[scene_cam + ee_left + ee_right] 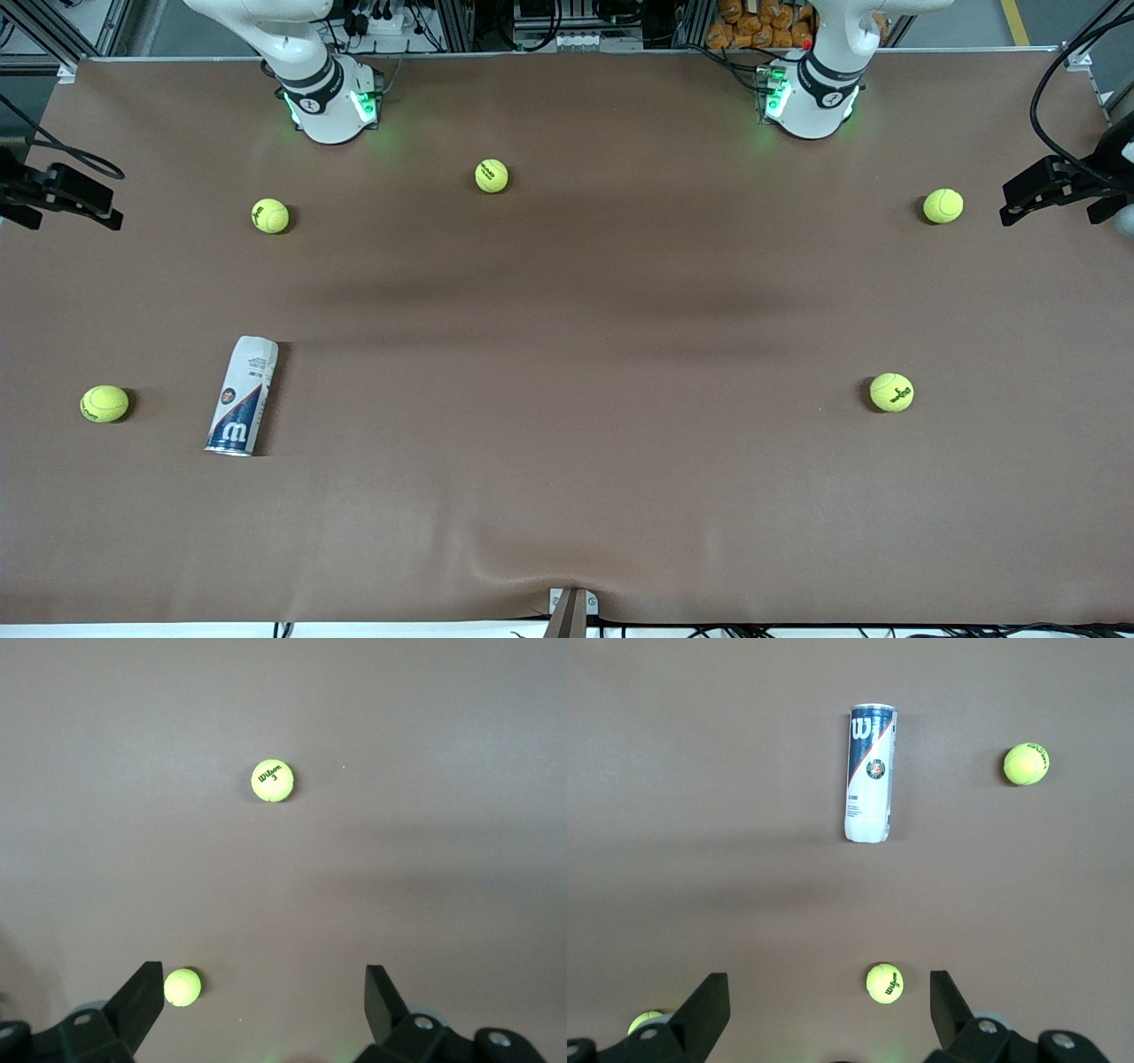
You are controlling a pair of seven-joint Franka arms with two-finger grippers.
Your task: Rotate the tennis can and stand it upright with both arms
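Task not begun — tennis can (243,395) lying flat near table (567,496) front edge, right arm's end. Left pincer (264,997), right pincer (829,1001) — both open, empty, high above table.

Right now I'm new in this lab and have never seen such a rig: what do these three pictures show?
Two white robot arms stand at a brown table. One picture looks down from a high camera facing them; the other two come from cameras on each arm's wrist. The left gripper and the right gripper both hang high over the table, open and holding nothing. The tennis can lies on its side toward the right arm's end, its silvery rim nearest the front camera. Five loose tennis balls are scattered around; one lies beside the can.
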